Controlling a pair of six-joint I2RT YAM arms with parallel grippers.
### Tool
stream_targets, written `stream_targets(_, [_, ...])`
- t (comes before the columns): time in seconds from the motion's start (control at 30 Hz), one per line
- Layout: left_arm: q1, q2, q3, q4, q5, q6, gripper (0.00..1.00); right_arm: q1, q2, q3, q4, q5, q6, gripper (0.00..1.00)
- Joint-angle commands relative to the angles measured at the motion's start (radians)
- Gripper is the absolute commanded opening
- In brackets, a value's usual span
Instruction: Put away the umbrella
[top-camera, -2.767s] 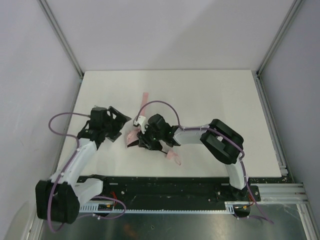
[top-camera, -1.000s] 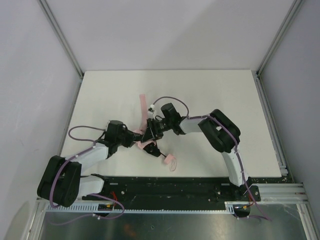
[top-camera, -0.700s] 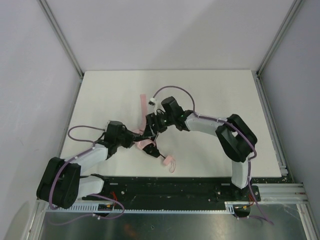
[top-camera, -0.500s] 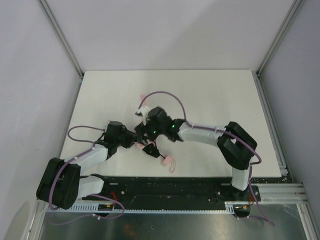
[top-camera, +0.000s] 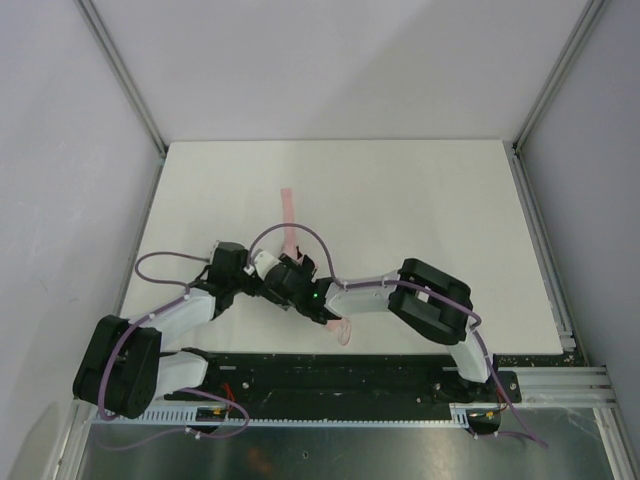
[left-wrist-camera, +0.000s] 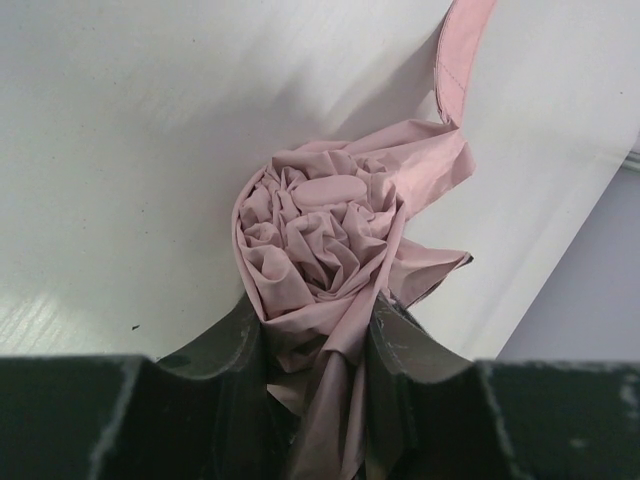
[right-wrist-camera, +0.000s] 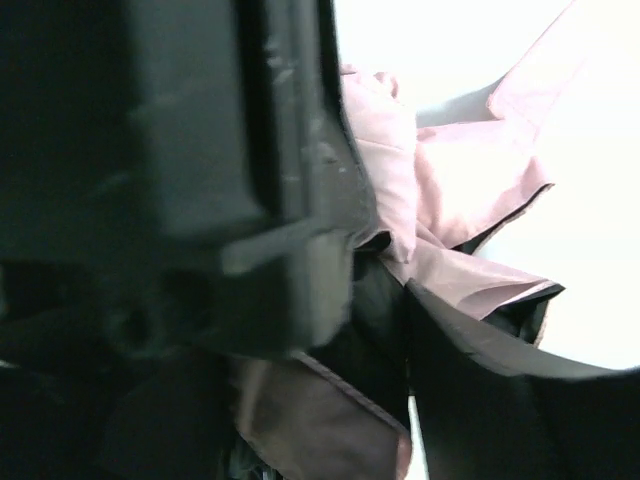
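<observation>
The umbrella (left-wrist-camera: 320, 230) is a crumpled pale pink bundle lying on the white table (top-camera: 420, 200). My left gripper (left-wrist-camera: 315, 325) is shut on the bundle's near end, and fabric fills the gap between its fingers. From above, the left gripper (top-camera: 257, 284) and the right gripper (top-camera: 287, 284) meet over the bundle and hide most of it. A pink strap (top-camera: 288, 208) trails away from them, and the pink handle with its loop (top-camera: 341, 330) lies toward the near edge. In the dim right wrist view, pink fabric (right-wrist-camera: 450, 180) fills the space between the right gripper's (right-wrist-camera: 385, 330) jaws.
Grey walls with metal posts (top-camera: 120, 80) enclose the table on three sides. The black base rail (top-camera: 330, 375) runs along the near edge. Purple cables (top-camera: 160, 262) loop above both arms.
The left gripper came down onto the bundle, beside the right gripper. The strap shows again. The right gripper is nearly where it was.
</observation>
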Motion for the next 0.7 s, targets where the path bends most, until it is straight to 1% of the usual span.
stream_targets(0.0, [0.002, 0.008, -0.015, -0.085, -0.018, 0.046, 0.13, -0.003, 0.052, -0.022, 0.019, 0.139, -0.024, 0.6])
stream_targets(0.1, [0.002, 0.007, -0.009, -0.086, -0.013, 0.05, 0.15, -0.019, 0.05, -0.052, 0.013, 0.107, 0.0, 0.4])
stream_targets(0.17, [0.002, 0.006, -0.001, -0.085, -0.003, 0.057, 0.2, -0.035, 0.033, -0.076, 0.011, 0.044, 0.027, 0.29])
stream_targets(0.27, [0.002, 0.004, 0.013, -0.085, 0.006, 0.075, 0.37, -0.072, -0.01, -0.115, 0.025, -0.109, 0.059, 0.15])
stream_targets(0.37, [0.002, 0.016, 0.028, -0.085, 0.017, 0.091, 0.56, -0.126, -0.052, -0.147, 0.045, -0.287, 0.111, 0.05])
stream_targets(0.43, [0.001, 0.028, 0.032, -0.088, 0.025, 0.094, 0.66, -0.166, -0.072, -0.159, 0.06, -0.403, 0.158, 0.01])
stream_targets(0.5, [0.002, 0.041, 0.033, -0.091, 0.037, 0.094, 0.75, -0.207, -0.084, -0.165, 0.077, -0.537, 0.205, 0.0])
stream_targets(0.6, [0.0, 0.057, 0.031, -0.09, 0.055, 0.093, 0.82, -0.262, -0.091, -0.168, 0.108, -0.719, 0.273, 0.0])
stream_targets(0.67, [-0.005, 0.066, 0.032, -0.089, 0.062, 0.094, 0.84, -0.293, -0.091, -0.169, 0.143, -0.828, 0.335, 0.0])
